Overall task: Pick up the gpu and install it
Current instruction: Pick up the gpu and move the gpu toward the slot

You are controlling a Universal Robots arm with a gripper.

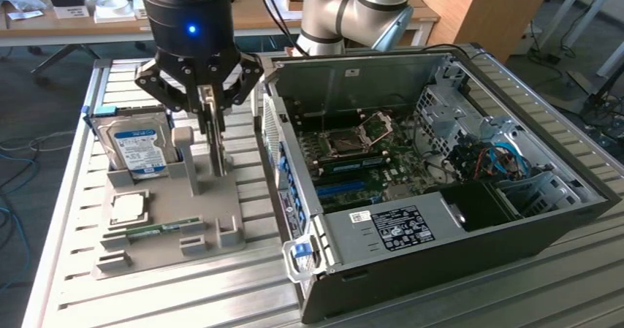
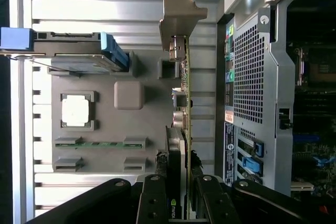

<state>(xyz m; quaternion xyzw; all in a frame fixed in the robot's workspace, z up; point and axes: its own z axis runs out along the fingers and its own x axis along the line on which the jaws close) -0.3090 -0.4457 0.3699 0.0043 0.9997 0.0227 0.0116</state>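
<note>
Pincer (image 1: 212, 103) of mine is clamped down on the gpu (image 1: 216, 145), fingers (image 2: 152, 200) squeezing it from both sides. Card's standing upright on edge over the gray holder tray (image 1: 224, 211), between the hard drive (image 1: 137, 149) and the open PC case (image 1: 546, 218). It's clear of the tray tbh.

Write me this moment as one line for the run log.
phase: grasp | gripper: jaws shut on gpu | gpu: upright above grey holder | computer case: open, gpu not installed

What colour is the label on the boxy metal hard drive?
The hard drive's label is blue and white; the exterior view shows it best.
</note>
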